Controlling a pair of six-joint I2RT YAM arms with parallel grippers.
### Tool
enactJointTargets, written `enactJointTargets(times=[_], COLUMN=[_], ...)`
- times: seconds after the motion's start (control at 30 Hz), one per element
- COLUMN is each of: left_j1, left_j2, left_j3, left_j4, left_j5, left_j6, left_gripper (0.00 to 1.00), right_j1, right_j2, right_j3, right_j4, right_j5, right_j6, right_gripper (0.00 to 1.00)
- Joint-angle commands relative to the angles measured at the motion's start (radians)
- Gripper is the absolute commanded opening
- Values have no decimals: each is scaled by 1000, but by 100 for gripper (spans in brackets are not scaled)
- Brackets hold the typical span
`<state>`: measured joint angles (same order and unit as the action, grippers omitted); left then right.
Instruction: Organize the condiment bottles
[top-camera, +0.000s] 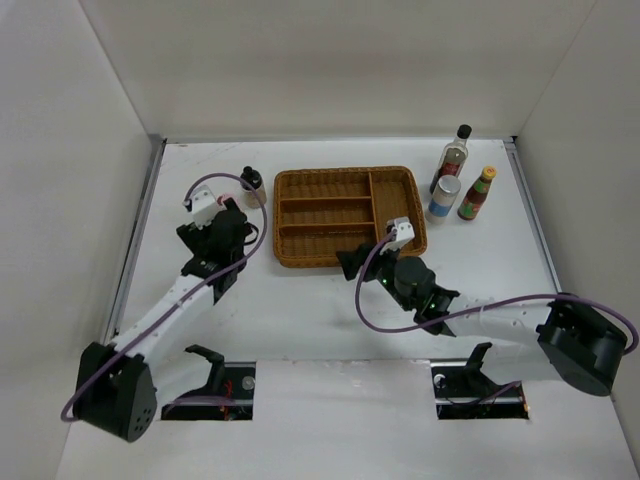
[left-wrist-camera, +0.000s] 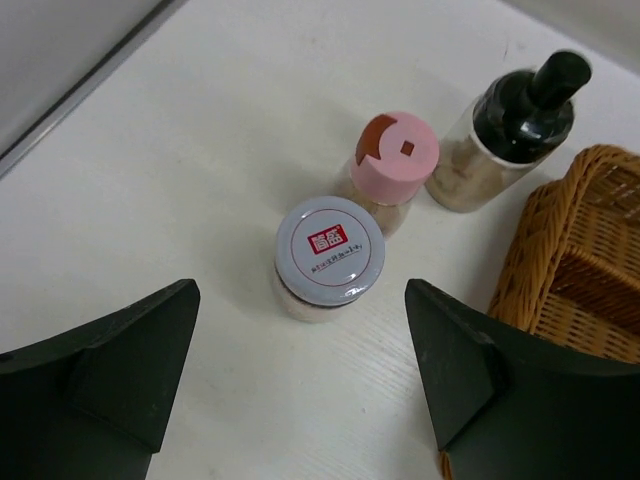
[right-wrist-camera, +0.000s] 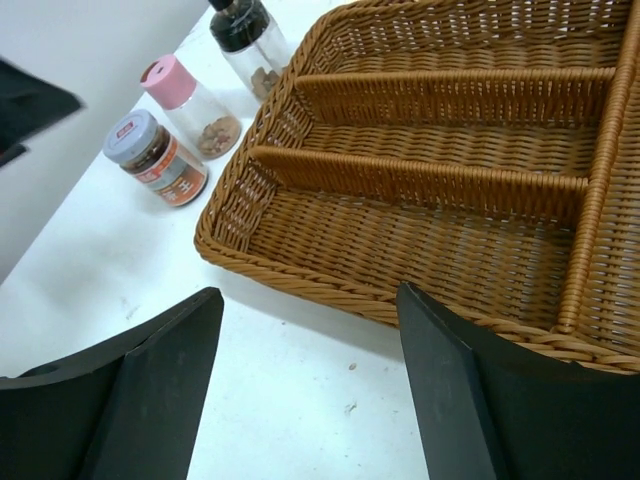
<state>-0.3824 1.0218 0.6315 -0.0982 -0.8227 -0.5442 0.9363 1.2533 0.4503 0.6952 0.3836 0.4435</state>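
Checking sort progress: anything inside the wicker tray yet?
Every visible compartment of the wicker tray is bare. In the top view the right arm covers the near end of its right compartment, so that part is unconfirmed.

grey-lidded jar (left-wrist-camera: 330, 250) ahead of parted fingers (left-wrist-camera: 130, 370), pink-lidded jar (left-wrist-camera: 395, 160) just behind

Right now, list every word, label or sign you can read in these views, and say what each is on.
Grey-lidded glass jar, lid top: red square with two white Chinese characters above a line of fine print; both too blurred to quote.
Its orange side label: too small to read.
Tall clear black-capped bottle, silver-lidded blue-white jar, yellow-capped red sauce bottle: labels too small to read.
No other text shows.
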Motion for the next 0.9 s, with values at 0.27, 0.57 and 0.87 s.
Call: enactJointTargets(times=[0.27,0.57,0.87], left_j1=[98,136,55], left_j2=[294,440,241], left_j3=[103,123,44], left_j4=[193,273,227], left_j5=[103,166,114], left_j6=[46,35,41], left_gripper=[88,83,37], right_j1=[-6,-8,-24], right_j2=[35,47,35], right_j3=[54,60,51], right_j4=[9,13,3], right_j5=[-37,-37,-34], right_j6=[8,3,11], right_gripper=[83,87,86])
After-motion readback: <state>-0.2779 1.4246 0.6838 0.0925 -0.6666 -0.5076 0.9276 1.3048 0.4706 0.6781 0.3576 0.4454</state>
